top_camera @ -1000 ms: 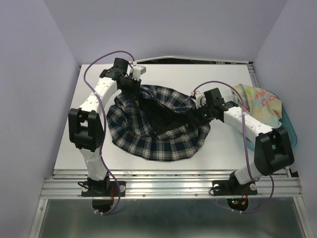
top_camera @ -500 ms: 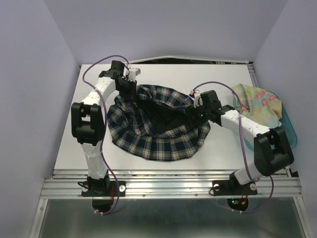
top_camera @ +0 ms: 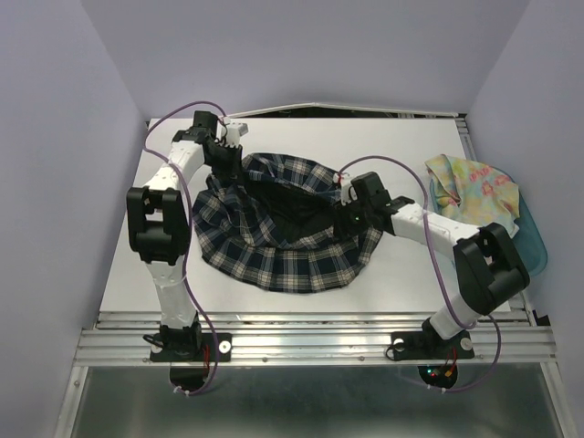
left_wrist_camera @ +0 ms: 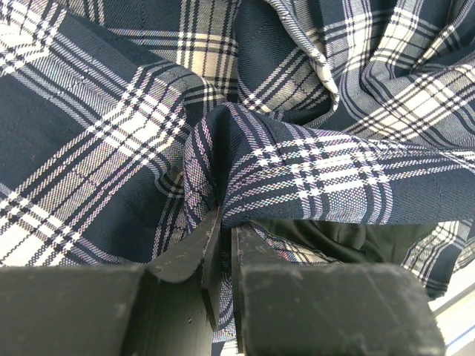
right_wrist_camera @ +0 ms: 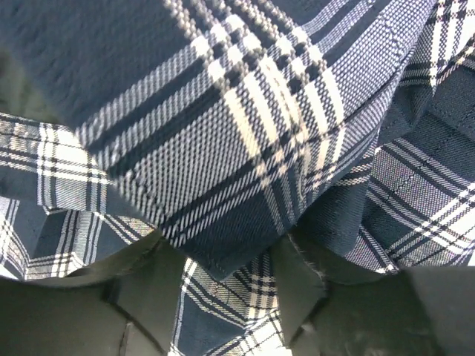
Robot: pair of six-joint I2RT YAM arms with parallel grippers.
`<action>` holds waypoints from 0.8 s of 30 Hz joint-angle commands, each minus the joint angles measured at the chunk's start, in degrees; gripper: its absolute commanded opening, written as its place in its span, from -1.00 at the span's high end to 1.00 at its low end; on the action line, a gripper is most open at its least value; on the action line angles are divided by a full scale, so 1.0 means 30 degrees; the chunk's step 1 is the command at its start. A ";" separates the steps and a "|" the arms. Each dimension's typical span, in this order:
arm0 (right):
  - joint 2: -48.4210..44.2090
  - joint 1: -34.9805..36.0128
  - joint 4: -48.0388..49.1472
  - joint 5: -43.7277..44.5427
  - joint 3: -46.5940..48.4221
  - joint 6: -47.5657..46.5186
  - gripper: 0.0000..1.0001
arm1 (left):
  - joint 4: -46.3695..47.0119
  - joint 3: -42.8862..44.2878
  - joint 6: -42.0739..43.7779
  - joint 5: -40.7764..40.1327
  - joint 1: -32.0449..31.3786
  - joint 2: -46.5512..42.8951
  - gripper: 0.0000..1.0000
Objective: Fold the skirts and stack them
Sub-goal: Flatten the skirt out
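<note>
both reaching inward, left gripper (left_wrist_camera: 221,226) pinching, right gripper (right_wrist_camera: 223,276) closing on plaid skirt (top_camera: 274,260)

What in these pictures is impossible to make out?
Grip of the right gripper: right wrist view, the plaid skirt fills the gap between its fingers; clamped or loose is unclear.
Near edge of the floral skirt: top view, behind the right arm.
Fingertips of the left gripper: top view, buried in plaid folds.

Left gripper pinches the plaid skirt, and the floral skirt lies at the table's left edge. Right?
No. The top external view shows the floral skirt at the right edge of the table, on the teal bin. The left gripper does pinch the plaid skirt.
</note>
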 commanded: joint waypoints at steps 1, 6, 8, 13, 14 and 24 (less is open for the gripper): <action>-0.0122 0.0245 0.1373 0.1046 0.0540 -0.0068 0.13 | 0.0311 0.0746 0.0183 0.0236 0.0534 0.0110 0.69; -0.0179 0.0245 0.1491 0.3187 0.1418 -0.0126 0.28 | 0.0165 0.0599 0.0477 0.0031 0.0622 -0.0125 0.70; -0.0297 0.0245 0.1462 0.4036 0.2002 -0.0097 0.05 | 0.0106 0.0540 0.0594 -0.0028 0.0680 -0.0154 0.70; 0.0053 0.0245 0.0994 0.3895 0.2884 0.0019 -0.15 | 0.0018 0.0540 0.0565 -0.0057 0.0681 -0.0271 0.70; 0.0025 0.0245 0.0906 0.3748 0.2972 0.0107 -0.15 | -0.0011 0.0511 0.0565 -0.0086 0.0681 -0.0329 0.70; 0.0318 0.0245 0.0174 0.1172 0.2447 0.0693 0.19 | -0.0157 0.0774 0.0594 -0.0321 0.0681 -0.0360 0.70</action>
